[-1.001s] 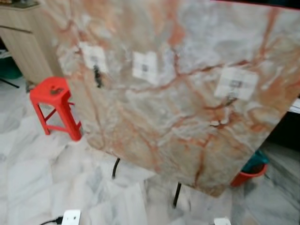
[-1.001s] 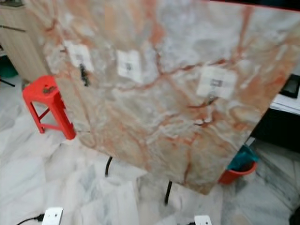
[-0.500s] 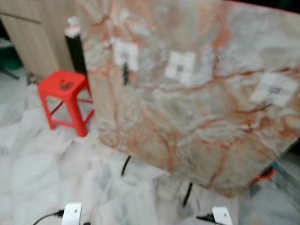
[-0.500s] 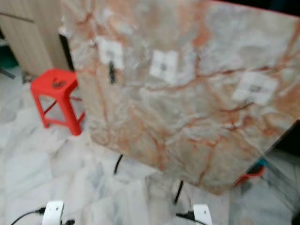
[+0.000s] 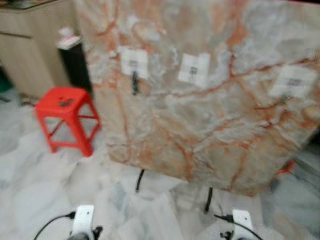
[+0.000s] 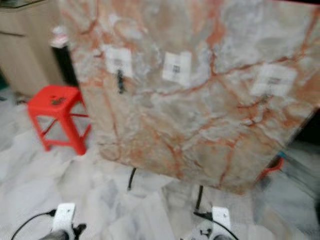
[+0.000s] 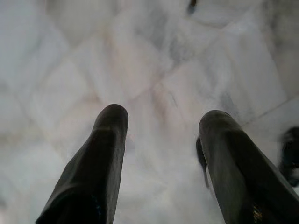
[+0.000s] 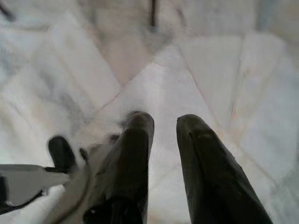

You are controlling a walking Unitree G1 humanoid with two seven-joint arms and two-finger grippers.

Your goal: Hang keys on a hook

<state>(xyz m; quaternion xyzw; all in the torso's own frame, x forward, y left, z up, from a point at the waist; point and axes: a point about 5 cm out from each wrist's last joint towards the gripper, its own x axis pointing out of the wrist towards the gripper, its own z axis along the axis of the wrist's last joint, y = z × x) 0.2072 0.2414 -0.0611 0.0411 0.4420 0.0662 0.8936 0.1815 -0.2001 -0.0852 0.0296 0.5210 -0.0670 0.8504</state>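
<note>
A tall marble-patterned board [image 5: 200,100] stands in front of me and carries three white hook plates. A dark item [image 5: 134,83], too blurred to name, hangs from the left plate [image 5: 134,62]. The middle plate [image 5: 194,68] looks bare, and something dark hangs from the right plate [image 5: 293,81] too. A small dark object [image 5: 65,102] lies on the red stool [image 5: 67,117] left of the board. Both arms hang low over the floor. My left gripper [image 7: 163,121] is open and holds nothing. My right gripper [image 8: 165,123] has a narrow gap between its fingers, with only floor behind it.
The board rests on thin black legs [image 5: 139,180] over a pale marble floor [image 5: 40,180]. A black cabinet with a white tissue box on top [image 5: 72,60] and a wooden cabinet [image 5: 30,45] stand behind the stool. Something red [image 5: 285,167] sits low behind the board's right edge.
The camera has shifted, so the board and stool sit differently in the picture and the black cabinet shows more fully. My wrists show further up the bottom edge. The whole view is blurred.
</note>
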